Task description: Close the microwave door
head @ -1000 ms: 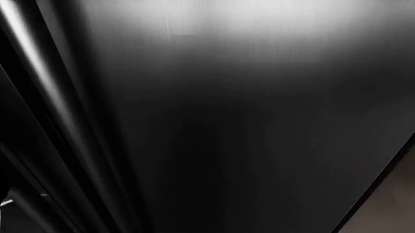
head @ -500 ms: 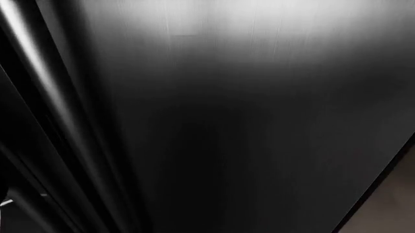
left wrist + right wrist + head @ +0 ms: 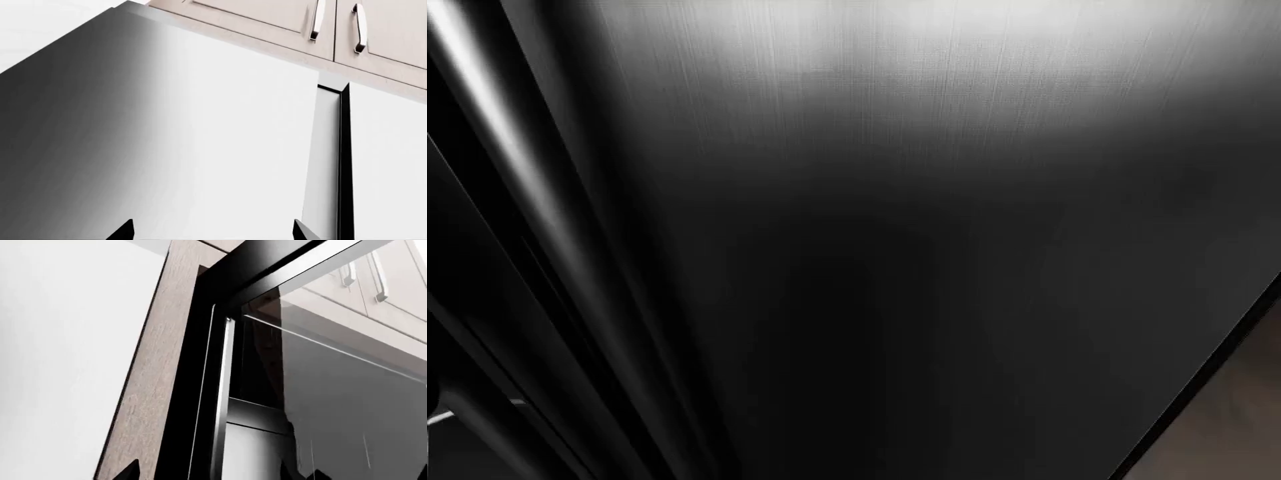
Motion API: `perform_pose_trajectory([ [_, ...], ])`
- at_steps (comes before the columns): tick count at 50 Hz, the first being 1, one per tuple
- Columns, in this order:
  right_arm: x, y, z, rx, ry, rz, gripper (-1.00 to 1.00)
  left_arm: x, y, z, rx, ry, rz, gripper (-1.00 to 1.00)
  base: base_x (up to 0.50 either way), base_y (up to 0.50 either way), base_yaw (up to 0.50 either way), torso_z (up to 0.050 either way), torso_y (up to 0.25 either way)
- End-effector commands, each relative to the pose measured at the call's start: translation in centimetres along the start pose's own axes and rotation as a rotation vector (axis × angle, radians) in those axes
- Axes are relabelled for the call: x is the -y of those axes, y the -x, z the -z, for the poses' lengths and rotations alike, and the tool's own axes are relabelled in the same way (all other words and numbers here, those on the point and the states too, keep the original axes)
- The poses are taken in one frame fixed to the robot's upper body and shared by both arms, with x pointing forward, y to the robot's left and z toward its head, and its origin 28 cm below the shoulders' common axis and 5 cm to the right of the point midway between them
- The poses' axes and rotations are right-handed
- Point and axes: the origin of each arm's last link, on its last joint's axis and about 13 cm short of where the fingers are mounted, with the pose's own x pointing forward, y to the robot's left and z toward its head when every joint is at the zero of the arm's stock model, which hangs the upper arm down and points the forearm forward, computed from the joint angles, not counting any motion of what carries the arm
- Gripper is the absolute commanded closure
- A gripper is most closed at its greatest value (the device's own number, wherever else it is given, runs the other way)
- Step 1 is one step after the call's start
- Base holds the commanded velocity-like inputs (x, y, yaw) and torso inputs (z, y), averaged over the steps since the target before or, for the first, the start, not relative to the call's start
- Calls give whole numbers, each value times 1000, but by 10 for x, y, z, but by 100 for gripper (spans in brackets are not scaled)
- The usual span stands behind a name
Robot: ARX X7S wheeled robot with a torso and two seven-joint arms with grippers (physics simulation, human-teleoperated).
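A: Fingers? Anything moved?

B: Left gripper [image 3: 212, 234] spread, holding nothing, facing a steel panel [image 3: 200, 150]. Right gripper [image 3: 210, 472] also spread and empty, tips just short of the microwave door [image 3: 320, 390], which looks ajar.

A: Head cam?

B: Useless: dark brushed metal [image 3: 934, 250] fills it, barely brighter than a second ago. So I judge no progress. Only the wrist cams show cabinet handles [image 3: 359, 27].

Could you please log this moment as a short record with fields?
head view: filled by a dark brushed-metal panel; neither arm shows
left gripper: open, empty, facing a stainless panel below cabinet handles
right gripper: open, empty, near a black-framed glass door
door state: cannot tell
contact: none visible
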Motion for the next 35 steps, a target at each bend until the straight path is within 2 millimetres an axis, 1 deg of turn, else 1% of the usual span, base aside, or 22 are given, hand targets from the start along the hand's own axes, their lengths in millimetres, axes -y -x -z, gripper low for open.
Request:
perform_pose_trajectory([
  [1,6,-7,5,-23,-2,20,-100,0,0,0,-3,0,2,-100,0,0,0,0,0],
  [9,12,-13,10,-45,-10,35,-100,0,1,1,-5,-1,2,-100,0,0,0,0,0],
  [19,14,-14,17,-59,-2,53,-100,1,1,1,-3,-3,3,-100,0,0,0,0,0],
  [29,20,-14,21,-92,6,52,-100,1,1,1,-1,-4,5,-100,0,0,0,0,0],
  [35,25,-17,23,-123,-48,52,-100,0,2,2,-1,-5,6,-100,0,0,0,0,0],
])
